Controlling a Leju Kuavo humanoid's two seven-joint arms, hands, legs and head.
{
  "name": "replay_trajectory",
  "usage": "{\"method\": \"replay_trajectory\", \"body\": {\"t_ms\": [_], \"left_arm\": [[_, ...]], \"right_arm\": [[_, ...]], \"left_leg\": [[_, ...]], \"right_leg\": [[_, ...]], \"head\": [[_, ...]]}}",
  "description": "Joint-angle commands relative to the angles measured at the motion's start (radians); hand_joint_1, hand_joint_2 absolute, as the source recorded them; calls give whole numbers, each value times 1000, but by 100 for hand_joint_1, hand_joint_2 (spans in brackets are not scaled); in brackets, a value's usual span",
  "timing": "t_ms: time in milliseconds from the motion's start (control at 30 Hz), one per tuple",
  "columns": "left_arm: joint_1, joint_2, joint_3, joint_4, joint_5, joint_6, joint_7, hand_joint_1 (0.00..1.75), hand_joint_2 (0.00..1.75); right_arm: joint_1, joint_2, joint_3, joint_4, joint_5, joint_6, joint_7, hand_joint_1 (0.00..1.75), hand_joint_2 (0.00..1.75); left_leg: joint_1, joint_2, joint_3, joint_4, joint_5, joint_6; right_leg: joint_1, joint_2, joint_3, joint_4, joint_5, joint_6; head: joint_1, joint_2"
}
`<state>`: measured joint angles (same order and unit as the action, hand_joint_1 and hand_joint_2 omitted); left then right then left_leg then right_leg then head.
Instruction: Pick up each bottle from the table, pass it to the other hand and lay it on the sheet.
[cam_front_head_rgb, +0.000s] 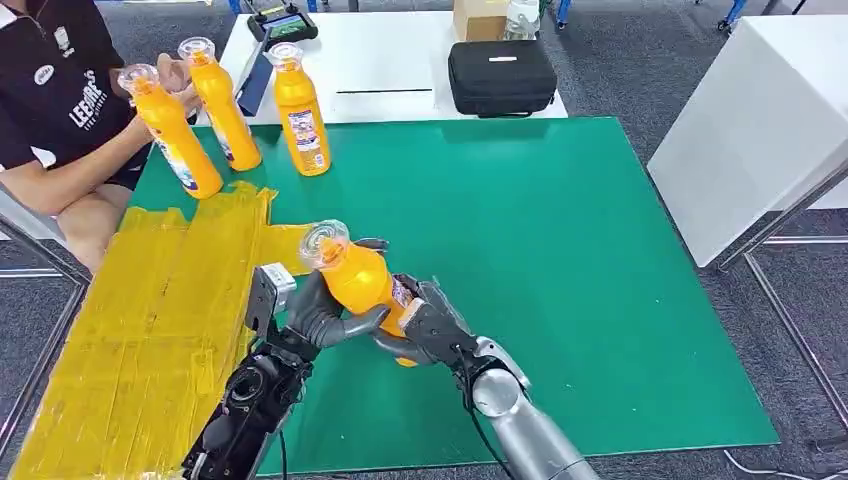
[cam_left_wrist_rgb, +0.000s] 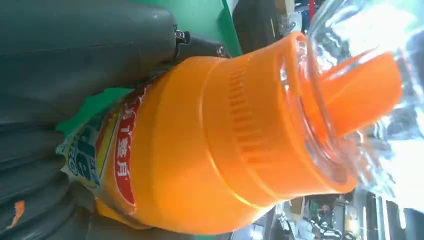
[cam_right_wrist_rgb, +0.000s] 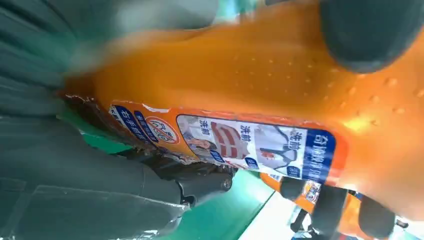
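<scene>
An orange bottle (cam_front_head_rgb: 358, 278) with a clear cap hangs tilted above the green mat (cam_front_head_rgb: 560, 260), cap pointing to the back left. My left hand (cam_front_head_rgb: 318, 318) wraps its middle from the left, and my right hand (cam_front_head_rgb: 430, 328) grips its base from the right. In the left wrist view the bottle (cam_left_wrist_rgb: 200, 150) lies against the left hand (cam_left_wrist_rgb: 75, 50). The right wrist view has the labelled body (cam_right_wrist_rgb: 250, 85) inside the right hand (cam_right_wrist_rgb: 75, 165). The yellow sheet (cam_front_head_rgb: 150, 330) lies just left of the hands. Three more orange bottles (cam_front_head_rgb: 300, 110) stand at the mat's back left.
A person (cam_front_head_rgb: 60, 90) sits at the back left with hands behind two of the standing bottles (cam_front_head_rgb: 180, 135). Behind the mat a white table (cam_front_head_rgb: 390, 60) carries a black case (cam_front_head_rgb: 500, 75). A white cabinet (cam_front_head_rgb: 750, 130) stands to the right.
</scene>
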<state>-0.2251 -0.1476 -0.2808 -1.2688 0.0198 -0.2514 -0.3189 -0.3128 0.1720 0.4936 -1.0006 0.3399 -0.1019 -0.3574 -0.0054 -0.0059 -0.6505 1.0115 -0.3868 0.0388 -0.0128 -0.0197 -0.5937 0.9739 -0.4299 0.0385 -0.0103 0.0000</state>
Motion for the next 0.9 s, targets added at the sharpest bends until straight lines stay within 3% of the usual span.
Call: {"method": "replay_trajectory", "body": {"t_ms": [33, 433, 467, 500, 533, 567, 600, 900], "left_arm": [[-31, 14, -23, 62, 5, 1, 2, 175, 175], [-41, 19, -29, 74, 9, -9, -6, 175, 175], [-40, 22, -28, 70, 10, -8, -7, 175, 175], [-38, 23, -27, 68, 11, -7, -8, 175, 175], [-35, 26, -22, 65, 14, -4, -11, 175, 175], [-30, 27, -14, 58, 23, -2, -20, 175, 175], [-27, 28, -11, 56, 28, -5, -24, 175, 175], [-6, 53, 5, 4, 35, -33, -97, 175, 175]], "right_arm": [[-17, -25, 10, 49, -4, -4, 6, 175, 175], [-19, -24, -2, 46, -10, -18, 0, 175, 175], [-19, -26, -4, 41, -14, -20, -3, 175, 175], [-18, -28, -6, 35, -17, -22, -6, 169, 175], [-15, -28, -16, 22, -26, -36, -17, 35, 175], [-14, -32, -17, 10, -18, -57, -25, 0, 175], [-14, -34, -17, 3, -15, -64, -26, 0, 0], [43, -77, -77, -175, -39, -104, -18, 0, 0]], "left_leg": [[0, 0, 4, -1, -1, -2], [1, -1, 4, -1, -1, -2], [1, 0, 11, -1, -4, -4], [1, 0, 4, -1, -1, -2], [1, 0, 6, -1, -2, -2], [0, 0, 3, -1, -1, -1], [1, 0, 6, -1, -2, -3], [0, 0, 2, -1, -1, -1]], "right_leg": [[0, 0, 5, -1, -1, -1], [0, 0, 5, -1, -1, -1], [1, 1, 12, -2, -4, -3], [0, 0, 4, -1, -1, -1], [0, 1, 7, -1, -2, -2], [0, 0, 3, -1, -1, -1], [0, 1, 7, -1, -2, -2], [0, 0, 3, -1, -1, -1]], "head": [[0, 0], [0, 0], [0, 0], [0, 0], [0, 0], [0, 0], [0, 0], [0, 0]]}}
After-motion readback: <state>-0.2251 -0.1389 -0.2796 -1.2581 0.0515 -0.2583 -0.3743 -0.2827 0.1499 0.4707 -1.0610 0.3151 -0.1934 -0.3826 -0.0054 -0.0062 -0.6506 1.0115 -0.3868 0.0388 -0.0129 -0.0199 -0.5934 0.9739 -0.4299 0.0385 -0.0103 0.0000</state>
